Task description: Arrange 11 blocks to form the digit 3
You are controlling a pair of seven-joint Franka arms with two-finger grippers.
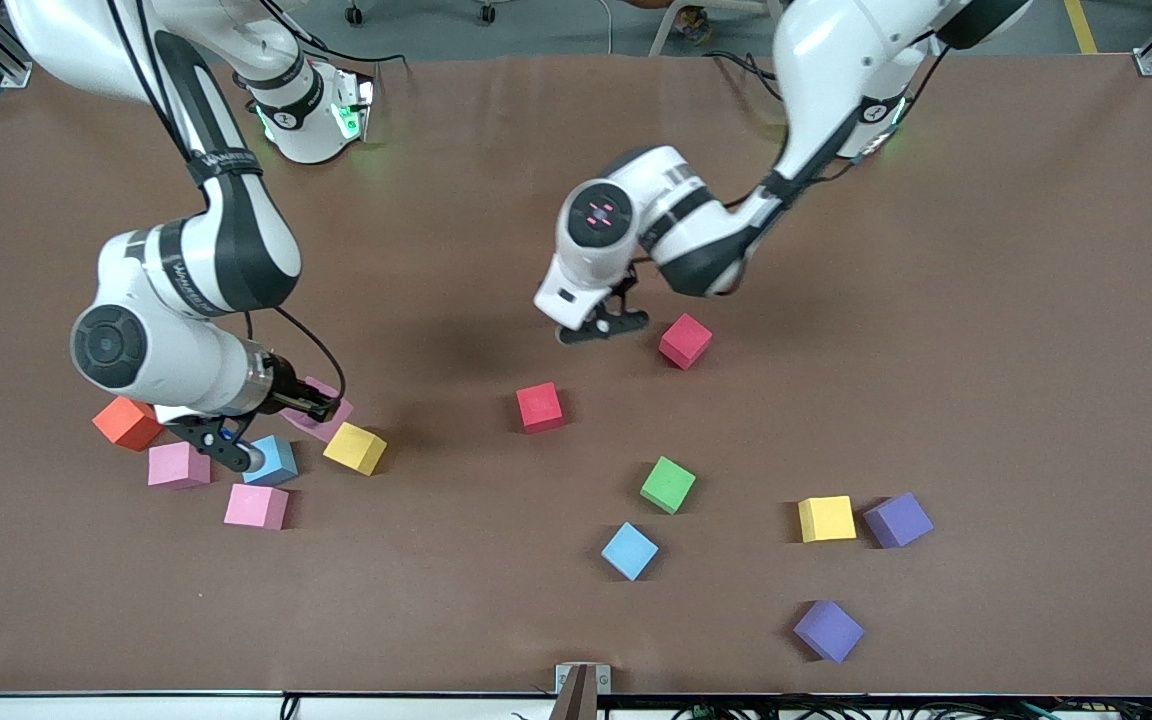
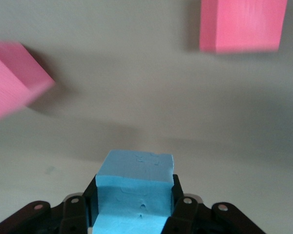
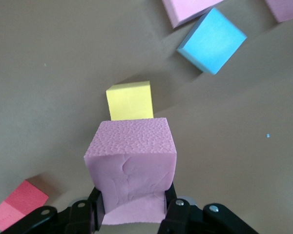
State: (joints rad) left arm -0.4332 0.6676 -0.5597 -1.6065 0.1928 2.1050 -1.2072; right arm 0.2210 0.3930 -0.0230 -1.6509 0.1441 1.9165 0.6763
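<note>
We find left gripper (image 1: 604, 325) pinching light blue cube (image 2: 135, 187) over table (image 1: 986, 300) middle. Right gripper (image 3: 134, 217) pinching pink cube (image 3: 131, 165), toward edge at right arm's end. Digit 3 unstarted. We judge next: set cubes down touching.

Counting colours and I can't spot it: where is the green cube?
In the front view the green cube lies near the table's middle, with a light blue cube just nearer the camera and a red cube farther, toward the right arm's end.
</note>
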